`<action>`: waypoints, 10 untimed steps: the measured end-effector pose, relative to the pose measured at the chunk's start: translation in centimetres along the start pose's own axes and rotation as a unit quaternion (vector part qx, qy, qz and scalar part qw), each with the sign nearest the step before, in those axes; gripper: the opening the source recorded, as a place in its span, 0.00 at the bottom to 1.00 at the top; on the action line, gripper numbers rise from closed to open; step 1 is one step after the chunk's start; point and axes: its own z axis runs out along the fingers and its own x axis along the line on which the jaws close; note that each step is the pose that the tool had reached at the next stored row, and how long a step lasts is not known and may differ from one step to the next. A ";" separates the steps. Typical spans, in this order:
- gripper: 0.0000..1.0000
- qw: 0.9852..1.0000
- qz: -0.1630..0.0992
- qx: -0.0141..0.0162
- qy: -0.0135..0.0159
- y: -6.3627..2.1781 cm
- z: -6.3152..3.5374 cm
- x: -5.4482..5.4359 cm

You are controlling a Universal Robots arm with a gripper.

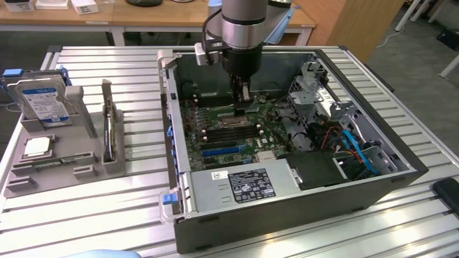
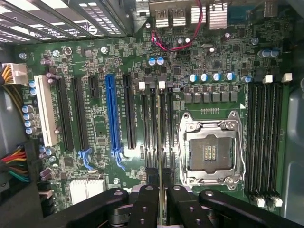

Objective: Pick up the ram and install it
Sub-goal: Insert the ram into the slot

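Claw (image 1: 244, 99) hangs low inside the computer case (image 1: 301, 207), just over the main board (image 2: 99, 128), w/ its fingers (image 2: 145, 204) closed on the thin ram stick. The ram (image 1: 109, 134) is in its grip, inside the case over the main board. As far as can be made out, it's a thin stick held edge-on between the fingers. Counts: 1 ram, 1 rack, 1 case, 1 arm (image 1: 240, 32). There's also 1 hard drive (image 1: 40, 102) upright on the rack's side away from the case, and 1 square silver chip (image 1: 40, 146) lying flat near it. Inside the case: 1 open processor socket (image 2: 209, 152) w/ a bank of 4 memory slots (image 2: 260, 137) on ea. side, so 2 banks. The claw tip sits over the end of the bank b/w the socket and the 1 blue slot (image 2: 111, 114); 1 white slot (image 2: 45, 114) lies beyond that. 1 labelled power box (image 1: 244, 185) fills the case's near corner. Blue cables (image 1: 356, 149) run along the case's side at the exterior view's right. B/w claw and rack stands the case's tall side wall (image 1: 172, 113) w/ blue latches; the claw's fingers flank the ram. Case and rack both rest on a slatted metal table (image 1: 129, 215).
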 end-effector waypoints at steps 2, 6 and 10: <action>0.14 1.000 0.000 0.000 0.000 0.03 0.15 0.0; 0.14 1.000 0.000 0.000 0.001 0.03 0.17 0.0; 0.14 1.000 0.000 0.000 0.001 0.01 0.61 0.0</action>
